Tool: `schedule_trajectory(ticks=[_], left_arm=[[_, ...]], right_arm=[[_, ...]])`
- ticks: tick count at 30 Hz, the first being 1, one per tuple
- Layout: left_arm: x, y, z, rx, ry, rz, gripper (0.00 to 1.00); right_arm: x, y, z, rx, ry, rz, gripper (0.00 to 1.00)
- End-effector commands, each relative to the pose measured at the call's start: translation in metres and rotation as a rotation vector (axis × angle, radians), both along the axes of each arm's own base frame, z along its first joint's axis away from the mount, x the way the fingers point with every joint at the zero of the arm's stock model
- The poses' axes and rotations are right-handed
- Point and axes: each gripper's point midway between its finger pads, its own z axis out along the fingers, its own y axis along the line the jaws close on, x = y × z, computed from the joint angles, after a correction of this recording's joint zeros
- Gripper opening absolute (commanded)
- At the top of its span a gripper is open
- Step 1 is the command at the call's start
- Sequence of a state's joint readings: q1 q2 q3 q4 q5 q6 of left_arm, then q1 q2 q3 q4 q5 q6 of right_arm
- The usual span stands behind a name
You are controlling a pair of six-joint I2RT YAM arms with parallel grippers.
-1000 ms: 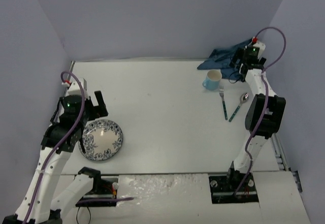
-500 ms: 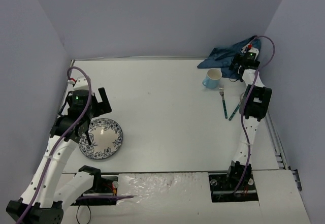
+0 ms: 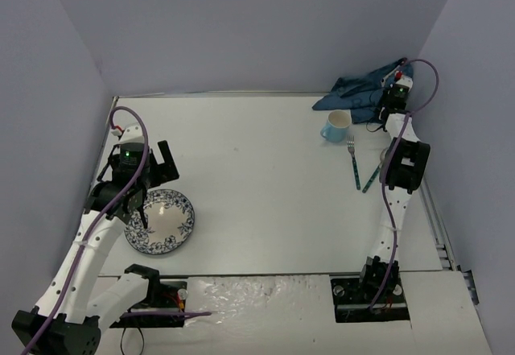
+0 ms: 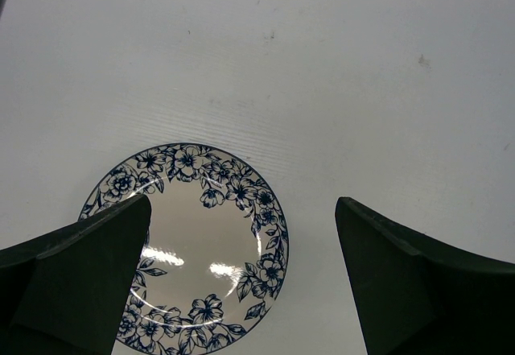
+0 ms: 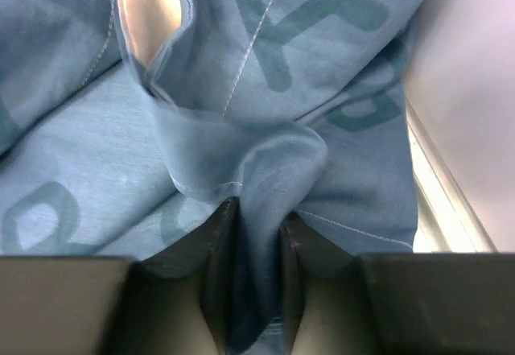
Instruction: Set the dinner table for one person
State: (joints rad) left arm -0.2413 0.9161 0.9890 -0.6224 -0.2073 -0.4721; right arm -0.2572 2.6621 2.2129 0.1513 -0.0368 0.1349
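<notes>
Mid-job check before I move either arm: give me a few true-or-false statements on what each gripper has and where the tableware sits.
1. The right gripper pinches a fold of the blue cloth. True.
2. The left gripper grips the plate. False: it is open above the plate, with nothing between its jaws.
3. The mug stands on the plate. False: it stands on the table at the far right, and the plate is bare.
4. The fork and spoon lie side by side near the mug. True.
5. The blue cloth lies flat under the plate. False: it is bunched in the far right corner.
</notes>
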Motion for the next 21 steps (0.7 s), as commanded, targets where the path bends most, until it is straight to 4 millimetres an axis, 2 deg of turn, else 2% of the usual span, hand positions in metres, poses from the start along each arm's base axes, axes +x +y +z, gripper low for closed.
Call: schedule_trajectory(ticks=[1, 2, 4, 6, 9, 10, 11, 16, 18, 20, 21], left_arm=[[0.010, -0.002, 0.022, -0.020, -0.092, 0.007, 0.97], [0.010, -0.002, 0.022, -0.021, -0.094, 0.003, 0.97], [0.011, -0.004, 0.023, -0.023, -0.103, -0.005, 0.97], [0.012, -0.004, 0.026, -0.025, -0.116, -0.009, 0.97], [0.013, -0.005, 0.029, -0.033, -0.132, -0.008, 0.97], [0.013, -0.005, 0.028, -0.040, -0.130, -0.003, 0.97], [0.013, -0.005, 0.030, -0.040, -0.133, 0.000, 0.97], [0.009, -0.008, 0.030, -0.072, -0.123, 0.003, 0.97], [0.006, -0.008, 0.031, -0.082, -0.130, 0.006, 0.97], [0.004, -0.008, 0.035, -0.093, -0.142, 0.008, 0.97], [0.003, -0.008, 0.036, -0.100, -0.147, 0.008, 0.97]], right_arm=[[0.004, 0.019, 0.024, 0.008, -0.030, 0.062, 0.05], [0.004, 0.022, 0.032, -0.004, -0.037, 0.068, 0.00], [0.007, 0.030, 0.061, -0.038, -0.071, 0.089, 0.00], [0.012, 0.046, 0.102, -0.081, -0.125, 0.125, 0.00], [0.022, 0.071, 0.179, -0.137, -0.250, 0.180, 0.00], [0.026, 0.088, 0.209, -0.148, -0.308, 0.210, 0.00], [0.025, 0.089, 0.217, -0.151, -0.320, 0.212, 0.00], [0.024, 0.181, 0.341, -0.196, -0.610, 0.390, 0.00], [0.016, 0.237, 0.376, -0.207, -0.716, 0.484, 0.00], [0.007, 0.266, 0.412, -0.213, -0.824, 0.529, 0.00], [0.000, 0.286, 0.429, -0.209, -0.880, 0.559, 0.00]])
